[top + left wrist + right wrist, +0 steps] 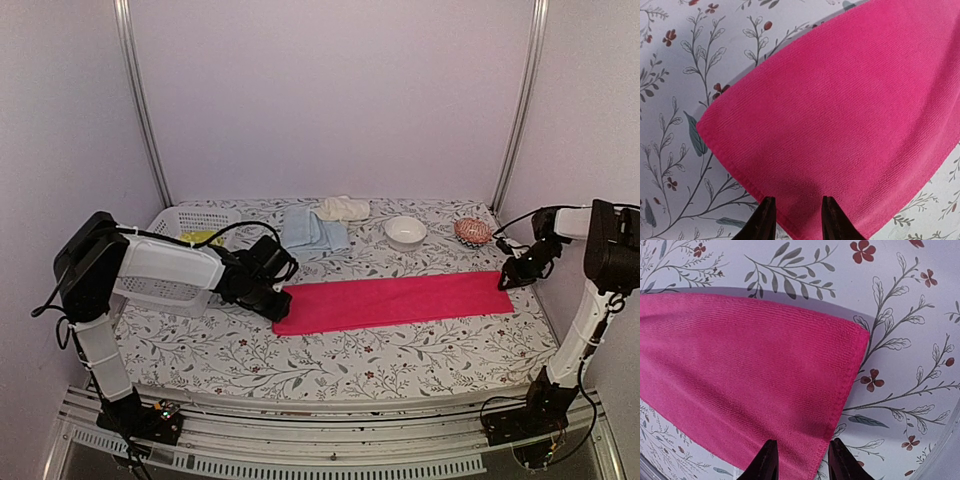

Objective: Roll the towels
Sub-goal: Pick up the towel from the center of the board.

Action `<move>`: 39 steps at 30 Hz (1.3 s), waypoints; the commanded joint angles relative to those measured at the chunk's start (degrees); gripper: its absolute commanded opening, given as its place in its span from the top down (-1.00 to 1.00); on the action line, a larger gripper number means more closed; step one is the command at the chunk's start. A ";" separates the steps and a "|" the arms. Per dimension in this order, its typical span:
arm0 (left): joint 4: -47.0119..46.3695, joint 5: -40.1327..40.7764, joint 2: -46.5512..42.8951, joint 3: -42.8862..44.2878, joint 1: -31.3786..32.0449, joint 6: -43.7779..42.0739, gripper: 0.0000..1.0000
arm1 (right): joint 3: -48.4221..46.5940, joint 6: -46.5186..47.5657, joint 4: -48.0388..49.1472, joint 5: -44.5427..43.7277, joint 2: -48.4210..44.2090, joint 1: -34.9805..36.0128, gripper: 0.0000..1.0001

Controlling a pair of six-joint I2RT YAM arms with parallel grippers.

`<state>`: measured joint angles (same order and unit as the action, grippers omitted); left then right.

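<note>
The hot pink towel (395, 301) lies flat as a long folded strip across the middle of the table. My left gripper (279, 297) is open just above its left end; in the left wrist view the fingertips (765, 220) stand apart over the towel's (840, 110) corner, holding nothing. My right gripper (508, 279) is open over its right end, jaws straddling the hemmed edge of the towel (740, 370) in the right wrist view. The light blue towel (312, 230) and the cream towel (343, 208) lie at the back. The yellow-green towel (201, 238) sits in a basket.
A white plastic basket (185, 222) stands at the back left, partly behind my left arm. A white bowl (405, 232) and a red patterned bowl (472, 232) stand at the back right. The floral table covering (350, 360) lies under everything.
</note>
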<state>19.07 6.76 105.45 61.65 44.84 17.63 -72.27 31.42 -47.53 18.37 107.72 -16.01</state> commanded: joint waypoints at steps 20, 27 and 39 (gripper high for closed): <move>-0.35 3.23 -1.89 -1.65 -0.94 0.47 0.31 | -0.17 -2.88 2.69 -11.60 8.91 4.66 0.74; 0.27 3.92 -3.26 -2.86 -1.61 0.04 0.31 | -5.72 -1.42 -1.84 -9.84 6.52 -0.56 0.95; 0.47 -0.81 -0.90 0.33 -2.63 -0.98 0.31 | -24.28 0.54 -18.20 -4.19 2.95 -3.39 0.94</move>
<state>19.20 8.51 103.85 59.24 42.94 17.54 -93.78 30.94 -57.58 8.75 112.33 -20.34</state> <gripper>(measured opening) 0.346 0.031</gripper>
